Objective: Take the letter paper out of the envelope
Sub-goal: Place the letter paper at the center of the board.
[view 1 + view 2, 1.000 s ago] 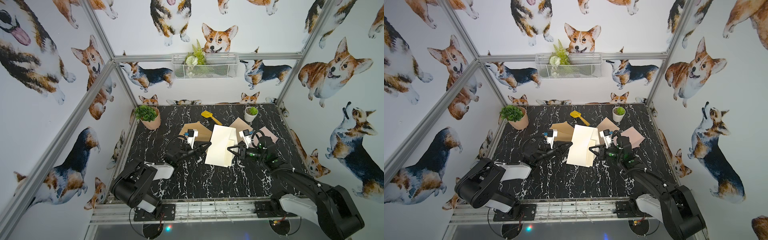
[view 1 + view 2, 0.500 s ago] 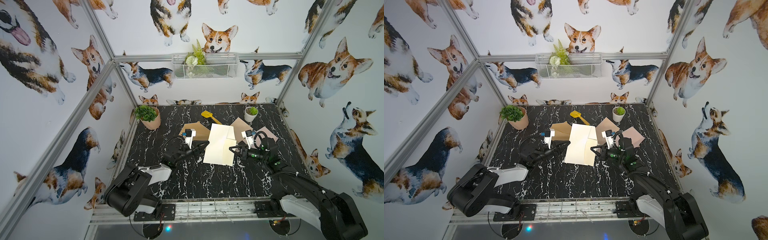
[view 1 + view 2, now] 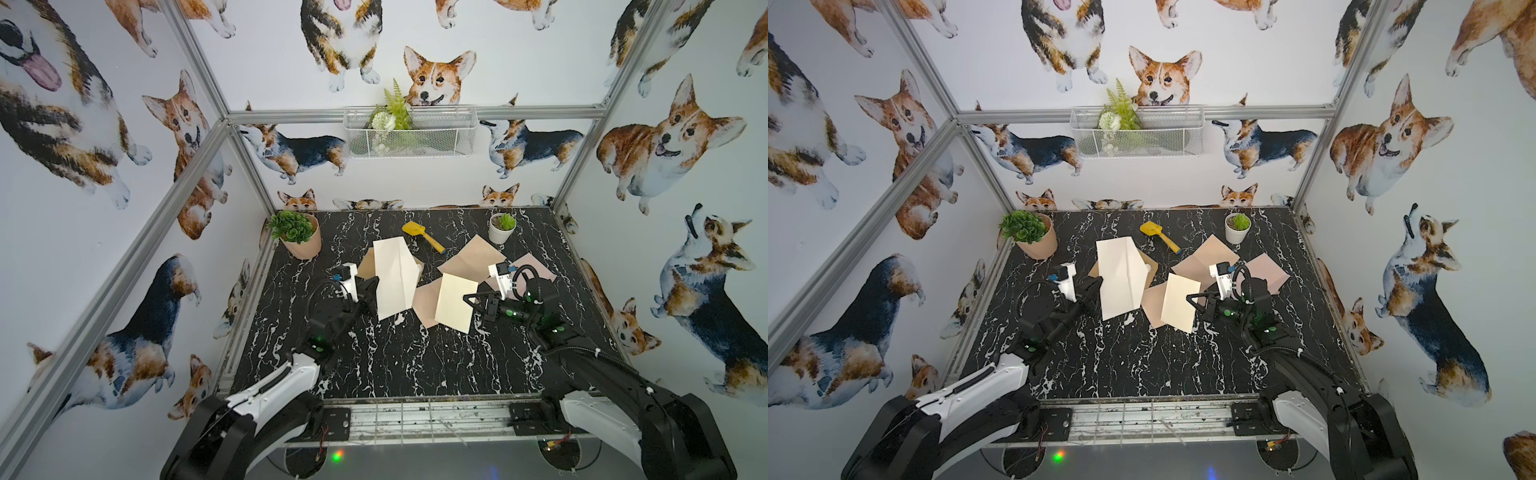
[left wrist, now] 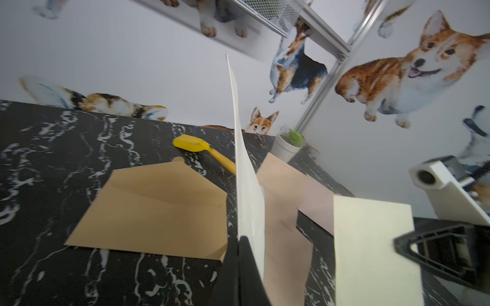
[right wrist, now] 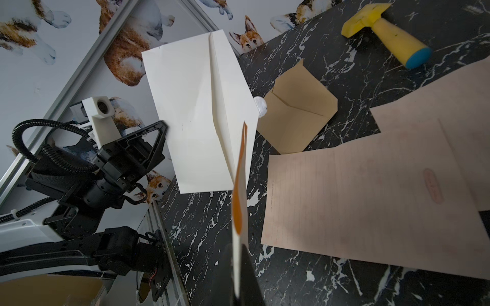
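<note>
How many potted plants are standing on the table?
2: a terracotta pot at the far left corner, a white pot near the far right corner; none looks hidden.

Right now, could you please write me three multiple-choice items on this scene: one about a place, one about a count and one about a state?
1. Where does the yellow shovel lie?
A. On the table, between the big potted plant and the small potted plant.
B. On the floor outside the cell.
C. Hanging on a side wall.

2. How many potted plants stand on the table?
A. One.
B. Two.
C. Four.

3. What is the state of the white envelope?
A. Lying flat on the table.
B. Held up, pinched in the left claw.
C. Crumpled into a ball.

Answers:
1 A, it lies near the back edge between the pots.
2 B, one stands toward each back corner.
3 B, the shut left claw holds it up, apart from the cream letter paper in the right claw.
</note>
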`<action>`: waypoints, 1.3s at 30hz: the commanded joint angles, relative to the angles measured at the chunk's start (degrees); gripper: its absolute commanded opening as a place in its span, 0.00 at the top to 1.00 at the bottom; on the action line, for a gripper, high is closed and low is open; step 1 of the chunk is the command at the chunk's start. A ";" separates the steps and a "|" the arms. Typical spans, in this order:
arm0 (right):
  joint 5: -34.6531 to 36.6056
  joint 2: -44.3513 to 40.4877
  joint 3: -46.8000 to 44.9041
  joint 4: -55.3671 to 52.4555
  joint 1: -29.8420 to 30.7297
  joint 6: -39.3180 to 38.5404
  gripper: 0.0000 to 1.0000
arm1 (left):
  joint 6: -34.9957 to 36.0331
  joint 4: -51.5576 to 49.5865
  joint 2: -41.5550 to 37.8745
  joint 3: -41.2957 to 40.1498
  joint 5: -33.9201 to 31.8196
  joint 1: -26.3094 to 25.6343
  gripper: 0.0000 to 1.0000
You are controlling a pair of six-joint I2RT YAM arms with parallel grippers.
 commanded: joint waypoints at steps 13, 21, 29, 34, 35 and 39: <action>11.32 0.78 5.99 -10.20 13.36 -6.91 1.00 | -6.80 -8.66 1.91 -3.10 -18.99 9.56 1.00; 9.04 12.43 3.18 6.50 20.67 1.12 1.00 | -10.88 -9.82 6.03 -4.15 -20.30 19.39 1.00; 9.07 33.80 9.28 19.28 30.64 4.88 1.00 | -19.98 -7.13 11.53 -6.00 -7.76 33.92 1.00; 7.63 46.42 16.55 24.34 31.63 7.85 1.00 | -20.93 -9.67 12.22 -4.88 -8.19 34.46 1.00; 8.17 47.45 17.41 24.06 31.62 7.87 1.00 | -21.54 -10.10 12.31 -4.81 -8.36 34.79 0.96; 13.98 48.68 20.79 16.31 31.63 4.41 0.94 | -24.11 -9.57 15.15 -5.12 -7.11 37.00 0.74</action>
